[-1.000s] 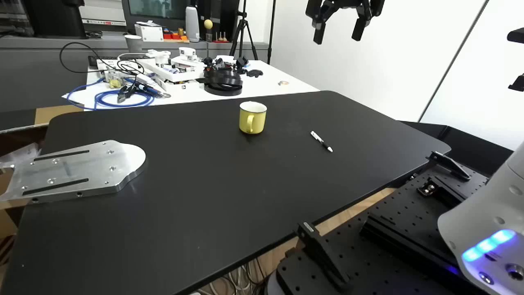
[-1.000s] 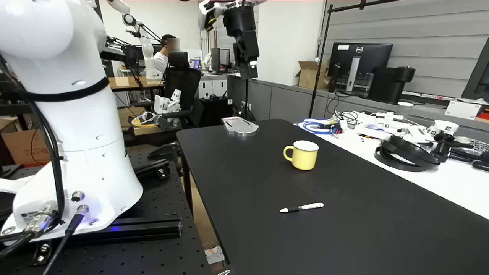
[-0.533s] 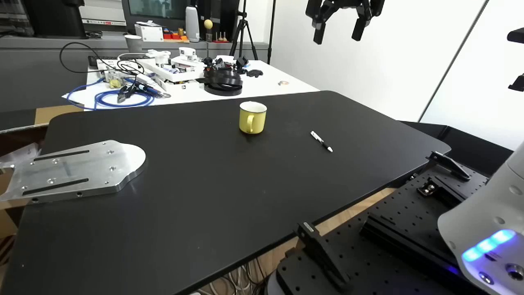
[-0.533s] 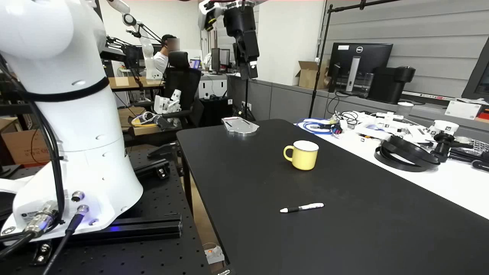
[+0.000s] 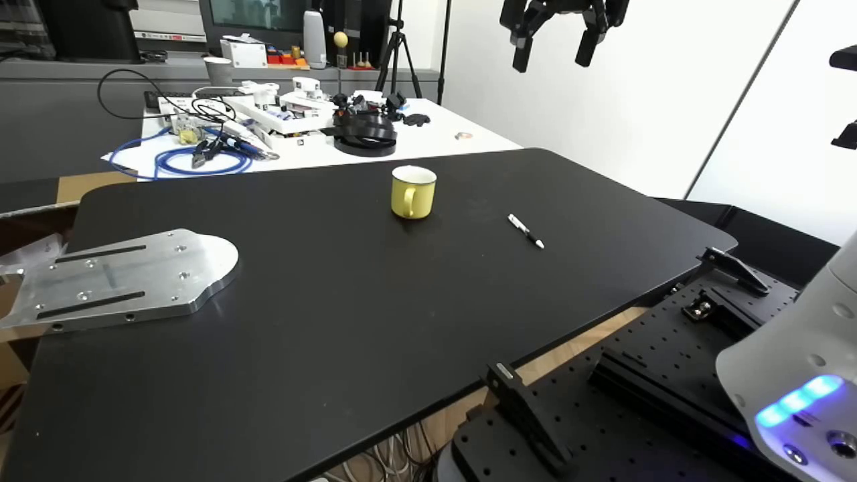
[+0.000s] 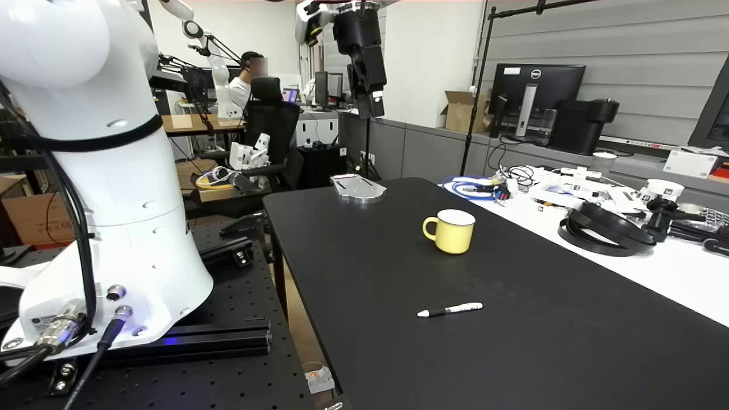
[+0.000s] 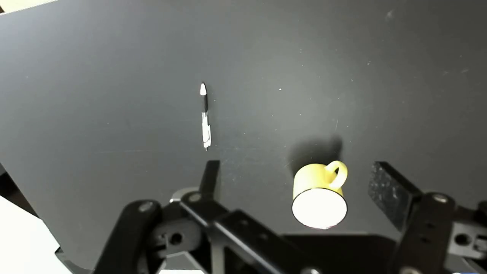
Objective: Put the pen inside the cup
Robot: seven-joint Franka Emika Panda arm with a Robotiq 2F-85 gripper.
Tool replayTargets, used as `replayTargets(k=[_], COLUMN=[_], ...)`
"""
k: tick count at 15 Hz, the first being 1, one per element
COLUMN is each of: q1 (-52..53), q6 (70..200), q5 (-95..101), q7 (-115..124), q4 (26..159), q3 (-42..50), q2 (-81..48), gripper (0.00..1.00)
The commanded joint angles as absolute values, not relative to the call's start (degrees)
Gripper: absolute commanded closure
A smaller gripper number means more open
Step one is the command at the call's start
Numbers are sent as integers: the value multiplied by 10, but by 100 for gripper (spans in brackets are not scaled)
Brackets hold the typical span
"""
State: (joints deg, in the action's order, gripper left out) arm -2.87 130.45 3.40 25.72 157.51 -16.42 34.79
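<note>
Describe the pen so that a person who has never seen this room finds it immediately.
Start at the large black table, then find the yellow cup on it. The pen lies there too, apart from the cup and lower in both exterior views. It is slim and white with a black section, unlike the squat cup and the broad silvery plate.

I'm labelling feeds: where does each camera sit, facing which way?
In an exterior view: nearer the metal plate, facing the cup over the table; tool, some arm.
In an exterior view: nearer the pen, facing the plate; tool, arm.
Wrist view: wrist-mounted, looking down on pen and cup; tool fingers.
Both exterior views share plate, pen, cup.
</note>
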Motion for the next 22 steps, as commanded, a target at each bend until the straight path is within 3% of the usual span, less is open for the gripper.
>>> replayTargets(k=[1, 11, 22], q1=[-20, 17, 5], q6=[1302, 1351, 1470], q5=[41, -98, -123], q7=[262, 138, 84], q4=[1574, 1574, 1540], q3=[-155, -34, 15], q2=[347, 319, 134], gripper=[0, 0, 0])
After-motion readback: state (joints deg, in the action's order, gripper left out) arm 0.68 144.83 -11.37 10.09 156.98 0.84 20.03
